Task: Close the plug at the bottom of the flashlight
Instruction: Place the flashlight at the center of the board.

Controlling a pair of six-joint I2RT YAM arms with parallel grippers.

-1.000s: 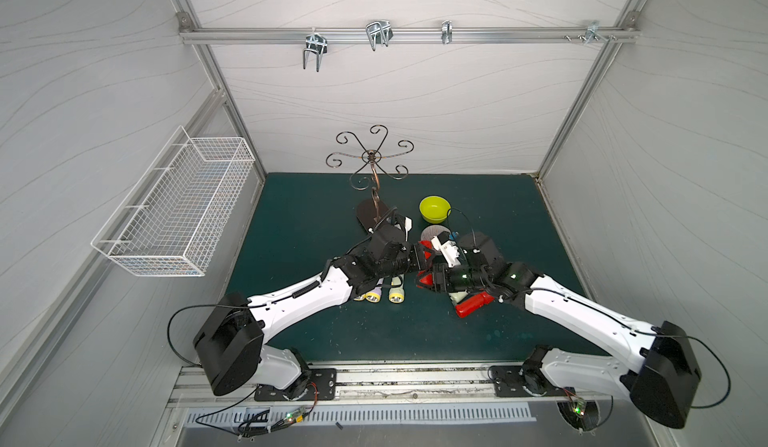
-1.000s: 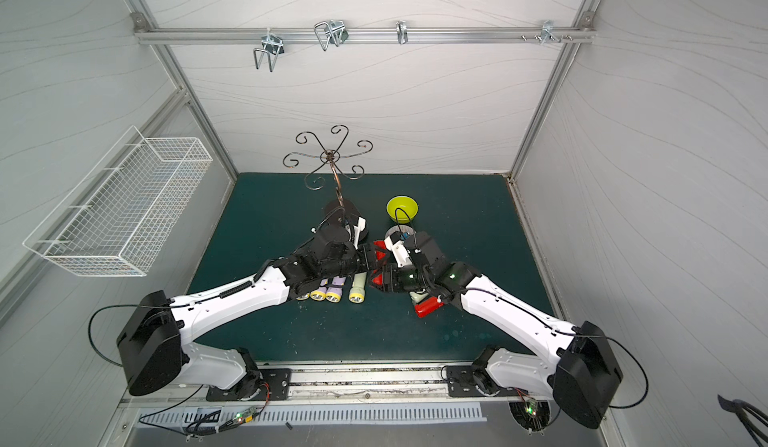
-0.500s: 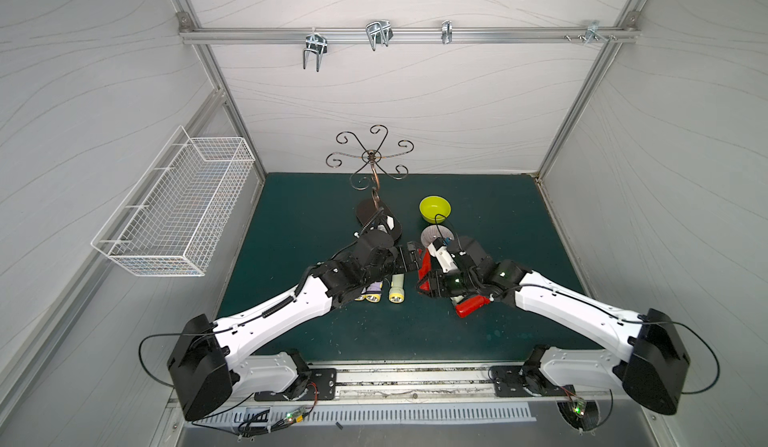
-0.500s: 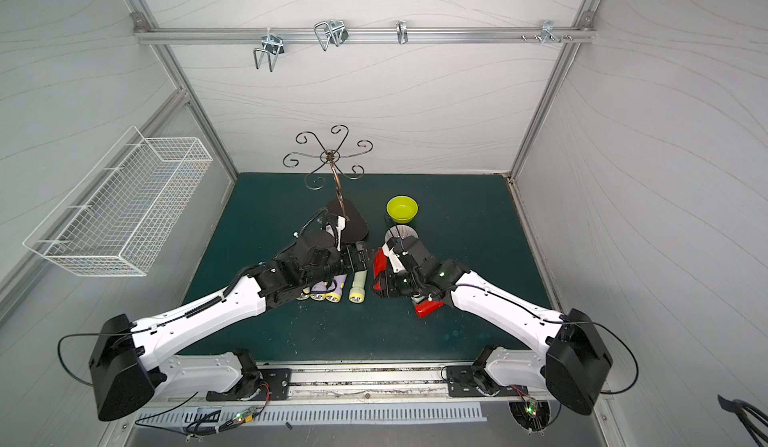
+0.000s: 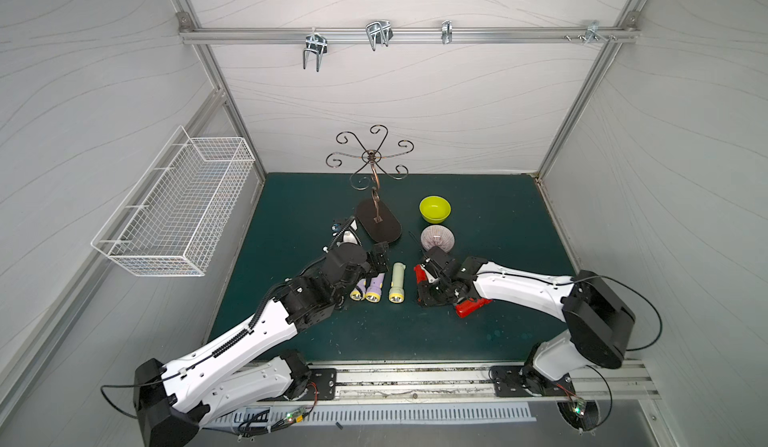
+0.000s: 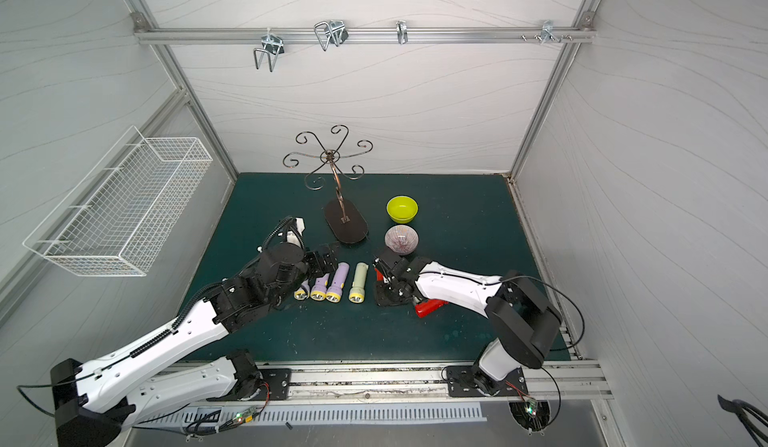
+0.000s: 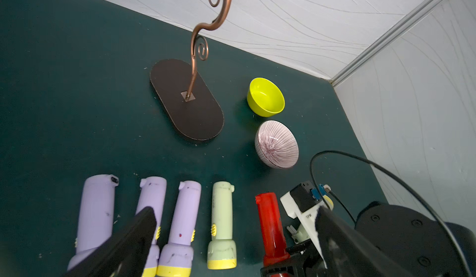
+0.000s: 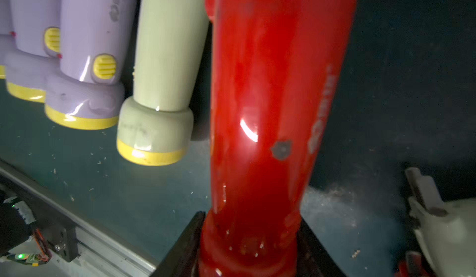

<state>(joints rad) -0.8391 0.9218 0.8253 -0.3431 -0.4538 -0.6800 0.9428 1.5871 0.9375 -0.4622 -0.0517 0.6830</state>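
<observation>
left end effector (image 7: 234, 212): jaws now apart, backed off red flashlight (image 8: 270, 95) | right end effector (image 8: 249, 242): clamped on it | plug press likely finished

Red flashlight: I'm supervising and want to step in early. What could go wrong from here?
1. The right gripper clamps the glossy red flashlight only near its head; a push on the far end could make it pivot or slip.
2. The pale green flashlight lies close beside it and could get knocked.
3. The left gripper hangs open close to the purple flashlights; it may snag them.
</observation>
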